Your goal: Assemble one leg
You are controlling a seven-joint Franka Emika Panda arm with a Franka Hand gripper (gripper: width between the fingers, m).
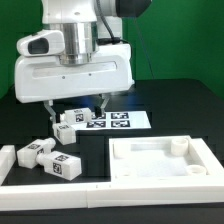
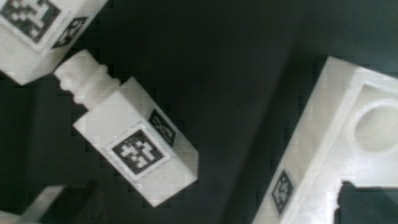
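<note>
Several white legs with black-and-white tags lie on the dark table. In the exterior view, one leg [image 1: 68, 130] lies just below my gripper [image 1: 75, 107], with another [image 1: 76, 117] behind it at the marker board's edge. Two more legs [image 1: 36, 152] [image 1: 63, 165] lie toward the exterior view's left. The gripper is open and empty, above the legs and not touching them. In the wrist view, a leg [image 2: 135, 141] lies slanted between the spread fingers, a peg on one end. My gripper [image 2: 199, 212] barely shows at the frame edge. Another leg [image 2: 36, 35] is partly cut off.
The wide white tray-like panel [image 1: 160, 168] with raised rim lies at the exterior view's right; its corner shows in the wrist view [image 2: 338, 125]. The marker board [image 1: 122, 120] lies behind the legs. A white L-shaped border piece [image 1: 12, 165] lies at the front left.
</note>
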